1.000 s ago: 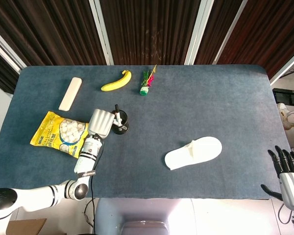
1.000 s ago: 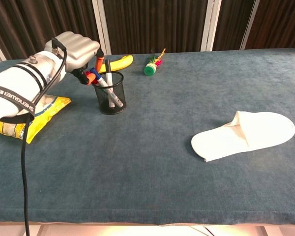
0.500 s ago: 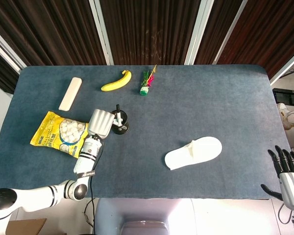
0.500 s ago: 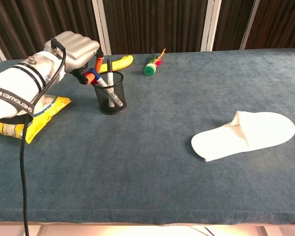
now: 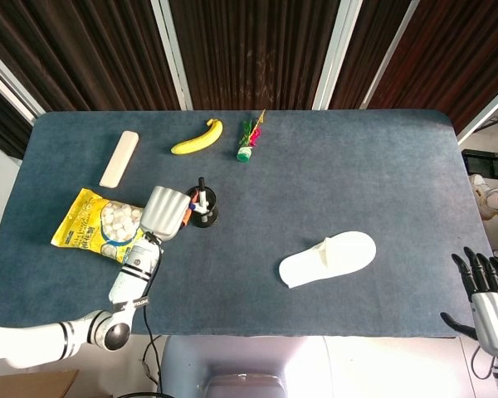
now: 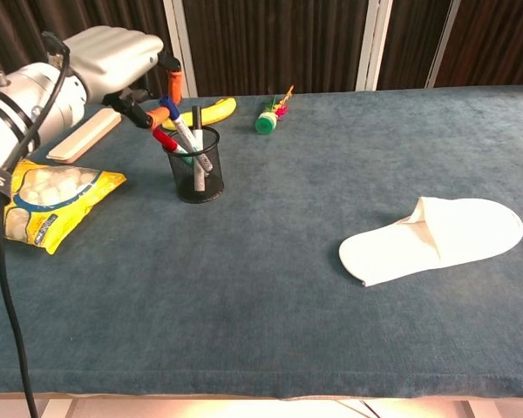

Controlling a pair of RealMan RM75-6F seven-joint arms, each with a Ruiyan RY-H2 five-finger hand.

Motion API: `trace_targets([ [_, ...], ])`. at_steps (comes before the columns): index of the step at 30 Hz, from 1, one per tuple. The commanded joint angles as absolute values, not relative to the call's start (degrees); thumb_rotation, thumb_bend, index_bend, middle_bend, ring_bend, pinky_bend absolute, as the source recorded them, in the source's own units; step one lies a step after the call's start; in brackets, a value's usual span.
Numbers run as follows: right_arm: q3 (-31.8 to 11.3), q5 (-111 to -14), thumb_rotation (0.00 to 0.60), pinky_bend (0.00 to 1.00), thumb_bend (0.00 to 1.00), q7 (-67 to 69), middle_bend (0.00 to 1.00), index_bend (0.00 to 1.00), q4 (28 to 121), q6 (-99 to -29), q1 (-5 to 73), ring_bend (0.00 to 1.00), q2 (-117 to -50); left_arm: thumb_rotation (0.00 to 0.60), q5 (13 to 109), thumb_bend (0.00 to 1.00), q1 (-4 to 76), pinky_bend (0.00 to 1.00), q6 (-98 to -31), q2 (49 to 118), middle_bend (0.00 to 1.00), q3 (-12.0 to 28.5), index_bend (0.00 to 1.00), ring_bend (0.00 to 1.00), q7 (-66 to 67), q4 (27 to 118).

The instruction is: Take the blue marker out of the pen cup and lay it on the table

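The left robot hand [image 6: 113,57] pinches the blue marker [image 6: 181,131], half drawn from the cup [image 6: 196,165] a little left of the worktop's [image 6: 270,287] middle. Next, I judge: lift it clear of the other pens, then lay it down. A snack bag [image 6: 35,196] lies left. The right robot hand [image 5: 485,290] hangs open beyond the right edge.

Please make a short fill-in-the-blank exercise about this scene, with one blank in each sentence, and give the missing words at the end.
1. The left hand pinches the blue marker, whose lower end is still inside the pen ____.
2. The white slipper lies on the ____ side of the table in both views.
3. The yellow fruit behind the pen cup is a ____.
4. The right hand holds ____.

Missing words: cup; right; banana; nothing
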State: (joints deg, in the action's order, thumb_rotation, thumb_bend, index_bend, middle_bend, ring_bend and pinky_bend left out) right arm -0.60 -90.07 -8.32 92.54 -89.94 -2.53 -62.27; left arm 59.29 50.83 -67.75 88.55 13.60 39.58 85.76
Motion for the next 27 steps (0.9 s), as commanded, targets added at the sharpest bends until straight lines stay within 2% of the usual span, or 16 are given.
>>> trace_targets([
  [1,-0.6,-90.1,0.600,0.17,0.24,-8.3,0.11,0.18,92.5,-89.8,-2.5,0.06,-62.2,0.600,62.0,0.41,48.6,1.00,-68.4,84.5,1.00,13.7,0.77,1.00,34.8,91.3],
  [7,-0.4,-90.4,0.600,0.17,0.24,-8.2,0.11,0.18,92.6,-89.8,-2.4,0.06,-62.1,0.600,65.3,0.41,45.8,1.00,-68.5,78.9,1.00,13.7,0.78,1.00,27.0,98.1],
  [14,-0.2,-90.6,0.600,0.17,0.24,-8.2,0.11,0.18,92.5,-89.6,-2.4,0.06,-62.2,0.600,68.5,0.40,42.5,1.00,-66.1,73.0,1.00,14.2,0.80,1.00,11.9,104.2],
  [21,-0.1,-90.8,0.600,0.17,0.24,-8.2,0.10,0.18,92.4,-89.6,-2.3,0.06,-62.3,0.600,70.8,0.41,40.4,1.00,-61.2,69.8,1.00,13.3,0.80,1.00,-4.2,105.3],
  [27,-0.1,-90.7,0.600,0.17,0.24,-8.5,0.11,0.18,92.3,-89.4,-2.2,0.06,-62.5,0.600,72.2,0.41,38.1,1.00,-60.3,72.6,1.00,10.6,0.80,1.00,-11.2,101.3],
])
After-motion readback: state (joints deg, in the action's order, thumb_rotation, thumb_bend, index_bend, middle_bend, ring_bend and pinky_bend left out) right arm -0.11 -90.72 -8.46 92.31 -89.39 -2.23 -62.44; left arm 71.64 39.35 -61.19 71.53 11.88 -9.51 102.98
